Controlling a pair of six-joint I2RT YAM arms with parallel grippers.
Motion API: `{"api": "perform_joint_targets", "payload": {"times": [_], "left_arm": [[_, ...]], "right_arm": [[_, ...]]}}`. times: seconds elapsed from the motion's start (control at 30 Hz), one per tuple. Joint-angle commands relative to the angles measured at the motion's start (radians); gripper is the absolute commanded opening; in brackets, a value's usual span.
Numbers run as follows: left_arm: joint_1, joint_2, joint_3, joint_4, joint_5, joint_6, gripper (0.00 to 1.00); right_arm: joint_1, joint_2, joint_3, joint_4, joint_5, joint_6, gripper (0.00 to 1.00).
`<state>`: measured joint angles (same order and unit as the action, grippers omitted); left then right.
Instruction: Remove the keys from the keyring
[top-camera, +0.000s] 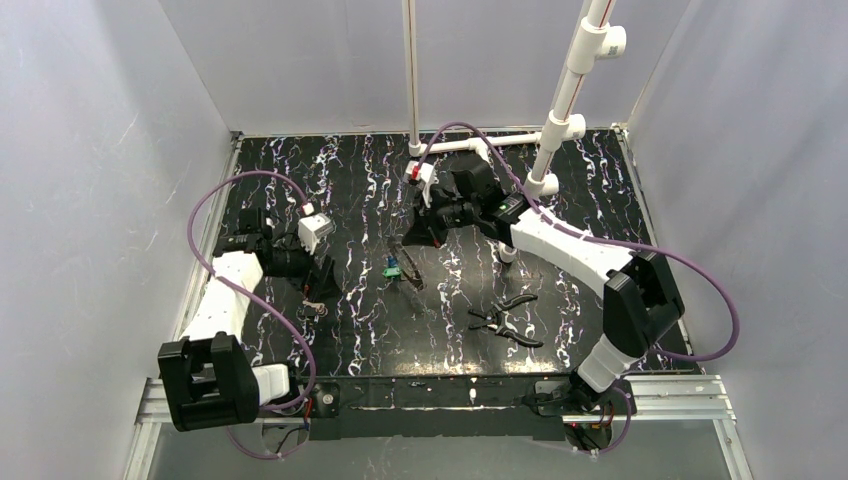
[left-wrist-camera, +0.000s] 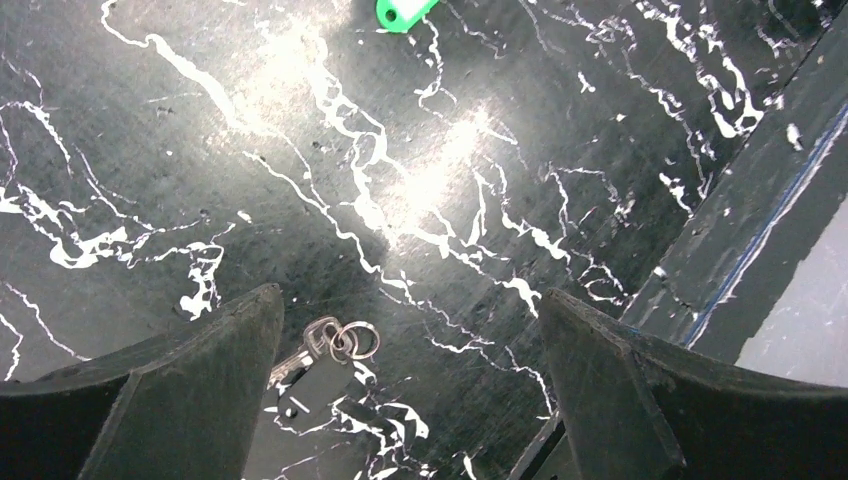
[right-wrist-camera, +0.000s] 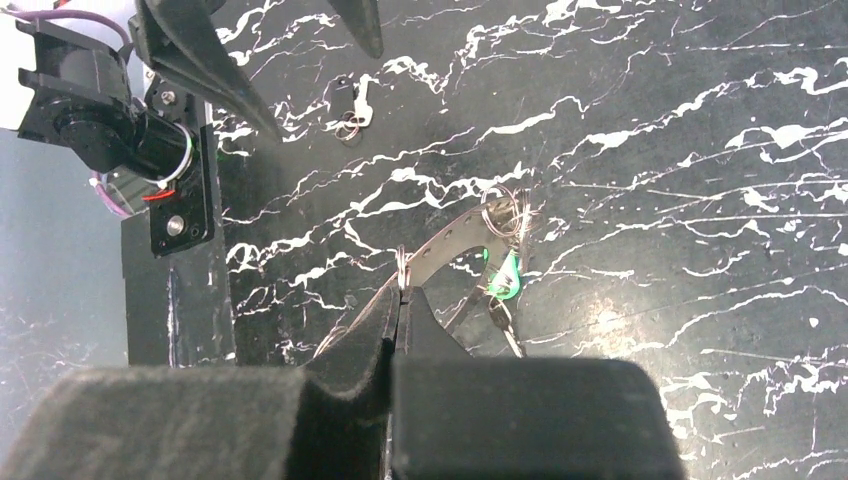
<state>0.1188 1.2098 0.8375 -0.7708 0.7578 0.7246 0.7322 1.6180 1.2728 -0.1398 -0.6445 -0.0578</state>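
The green-headed key (right-wrist-camera: 505, 275), a tiny metal blade with a glossy green plastic head, is lying near the middle of the black tabletop veined with white marbling (top-camera: 560, 190). It is hanging on the keyring (right-wrist-camera: 503, 213), a thin coil of silvery wire just behind the key in the right wrist view. A flat, dull grey metal strip (right-wrist-camera: 445, 245) is running from that coil to a small silvery end ring (right-wrist-camera: 400, 262).

The right gripper (right-wrist-camera: 400, 295) is reaching in from behind the green-headed key. Its padded black fingers are pressing fully together and pinching the small silvery end ring at their tips.

The left gripper (left-wrist-camera: 410, 300) is hanging left of the green-headed key with its jaws spread as wide as they go, holding nothing. Its fingers (left-wrist-camera: 200, 390) are matte black wedges, scuffed on their faces. On the table between them a second small key with a dark rectangular head (left-wrist-camera: 310, 375) is lying flat, with two tiny silvery rings (left-wrist-camera: 350, 340) looped at its end, touching neither finger.

Bare, lightly scratched tabletop is stretching between this loose key and the green-headed key. To the right of the green-headed key and nearer the arm bases, black-handled pliers (top-camera: 505, 320) are lying apart from everything else. Behind it, white plastic pipe posts (top-camera: 560, 110) are rising from the back of the table, close over the right arm. Pale grey walls (top-camera: 100, 150) are closing in three sides, and a ribbed aluminium rail (top-camera: 440, 395) is edging the near side.
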Motion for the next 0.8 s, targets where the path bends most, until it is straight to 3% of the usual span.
{"api": "perform_joint_targets", "payload": {"times": [0.0, 0.2, 0.37, 0.53, 0.63, 0.77], "left_arm": [[0.005, -0.019, 0.034, -0.002, 0.123, -0.036, 0.98], [0.007, -0.146, -0.035, 0.085, 0.293, 0.05, 0.98], [0.005, -0.174, -0.036, 0.095, 0.417, 0.151, 0.98], [0.002, -0.113, 0.022, -0.005, 0.463, 0.252, 0.98], [0.002, -0.082, 0.049, -0.019, 0.449, 0.213, 0.96], [0.005, -0.054, 0.062, 0.005, 0.429, 0.12, 0.94]], "right_arm": [[-0.002, 0.032, 0.083, 0.038, -0.051, -0.014, 0.01], [0.005, 0.02, 0.11, -0.02, -0.16, -0.087, 0.01], [0.044, 0.022, 0.176, -0.295, -0.206, -0.35, 0.01], [0.143, 0.016, 0.162, -0.476, -0.056, -0.608, 0.01], [0.191, 0.012, 0.116, -0.479, 0.039, -0.637, 0.01], [0.189, 0.035, 0.151, -0.503, 0.044, -0.628, 0.01]]}}
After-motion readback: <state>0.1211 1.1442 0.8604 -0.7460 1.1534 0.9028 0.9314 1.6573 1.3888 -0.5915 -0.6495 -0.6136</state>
